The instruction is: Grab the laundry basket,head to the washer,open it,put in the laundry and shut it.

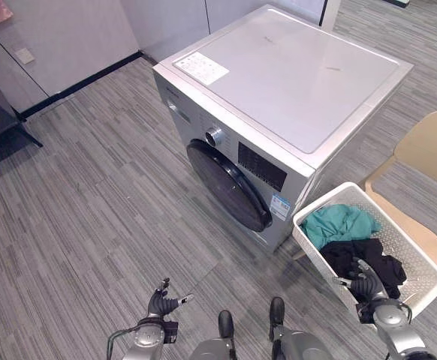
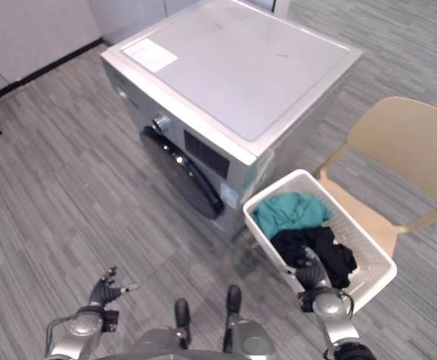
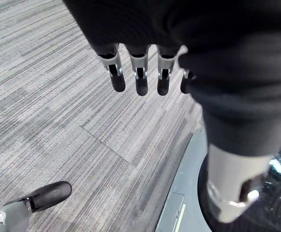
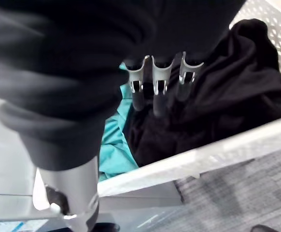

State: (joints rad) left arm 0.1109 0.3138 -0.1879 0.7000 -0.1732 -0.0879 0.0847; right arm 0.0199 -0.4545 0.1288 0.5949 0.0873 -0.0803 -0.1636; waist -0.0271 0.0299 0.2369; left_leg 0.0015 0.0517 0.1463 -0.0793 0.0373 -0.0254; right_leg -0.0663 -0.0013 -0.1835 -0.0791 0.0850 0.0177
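The white laundry basket (image 1: 416, 247) stands on a beige chair just right of the washer (image 1: 293, 82), holding a teal garment (image 1: 339, 223) and black clothes (image 1: 354, 255). The washer's round dark door (image 1: 226, 184) is closed. My right hand (image 1: 369, 286) hovers inside the basket's near end, over the black clothes (image 4: 217, 101); its fingers (image 4: 159, 92) are straight and hold nothing. The basket's near rim (image 4: 217, 152) passes below them. My left hand (image 1: 162, 304) hangs open low over the floor, in front of the washer, with straight fingers (image 3: 140, 77).
The beige chair (image 1: 432, 150) stands under the basket. Grey striped carpet (image 1: 91, 210) spreads left of and in front of the washer. A wall with a dark skirting (image 1: 76, 82) runs along the far left.
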